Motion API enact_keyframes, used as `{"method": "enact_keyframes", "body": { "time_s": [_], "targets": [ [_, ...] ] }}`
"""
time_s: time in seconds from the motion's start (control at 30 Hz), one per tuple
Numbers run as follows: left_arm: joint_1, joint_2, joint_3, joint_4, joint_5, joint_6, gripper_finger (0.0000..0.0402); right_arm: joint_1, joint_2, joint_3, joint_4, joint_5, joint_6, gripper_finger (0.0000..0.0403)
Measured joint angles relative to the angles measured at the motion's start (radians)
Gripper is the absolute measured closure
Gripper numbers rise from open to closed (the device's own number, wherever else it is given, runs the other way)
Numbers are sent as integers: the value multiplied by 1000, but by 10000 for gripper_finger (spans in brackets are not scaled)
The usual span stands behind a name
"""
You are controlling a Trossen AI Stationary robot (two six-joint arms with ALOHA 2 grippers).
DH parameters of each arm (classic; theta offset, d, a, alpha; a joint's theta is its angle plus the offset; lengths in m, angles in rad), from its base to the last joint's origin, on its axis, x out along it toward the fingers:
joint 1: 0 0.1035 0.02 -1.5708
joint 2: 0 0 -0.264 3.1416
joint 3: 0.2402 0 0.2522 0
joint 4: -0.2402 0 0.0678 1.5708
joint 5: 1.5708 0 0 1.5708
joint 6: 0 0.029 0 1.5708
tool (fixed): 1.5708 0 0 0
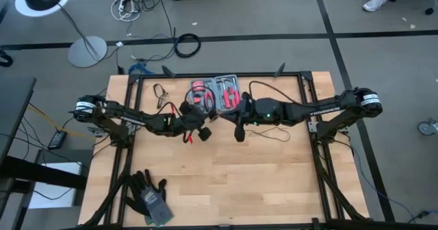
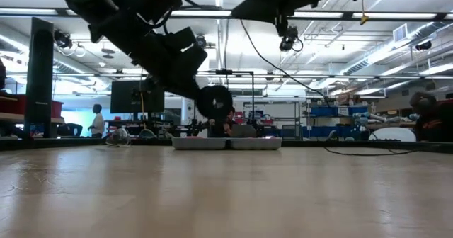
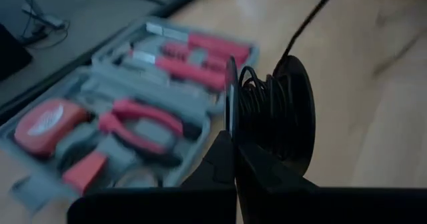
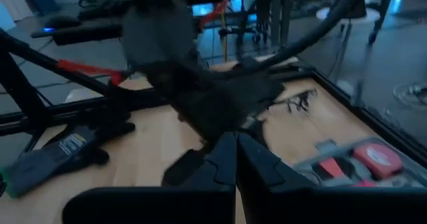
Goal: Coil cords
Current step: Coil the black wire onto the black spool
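The left gripper [image 3: 233,151] is clamped on the rim of a raised black spool [image 3: 270,117], likely to steady it while the thin cord [image 1: 270,135] winds on, near the toolkit [image 1: 215,93] by the table's far edge. The right gripper [image 1: 239,132] is closed on the cord.

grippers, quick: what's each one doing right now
left gripper: shut on the spool of black wire.
right gripper: shut on the wire.
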Motion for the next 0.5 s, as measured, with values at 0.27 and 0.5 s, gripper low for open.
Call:
{"method": "enact_keyframes", "body": {
  "time_s": [0.27,0.5],
  "targets": [
    [13,0,0,159,22,-14,402,38,124,1,118,26,-59,403],
    [13,-14,-1,220,46,-15,401,51,174,-1,61,56,-17,403]
  ]
}}
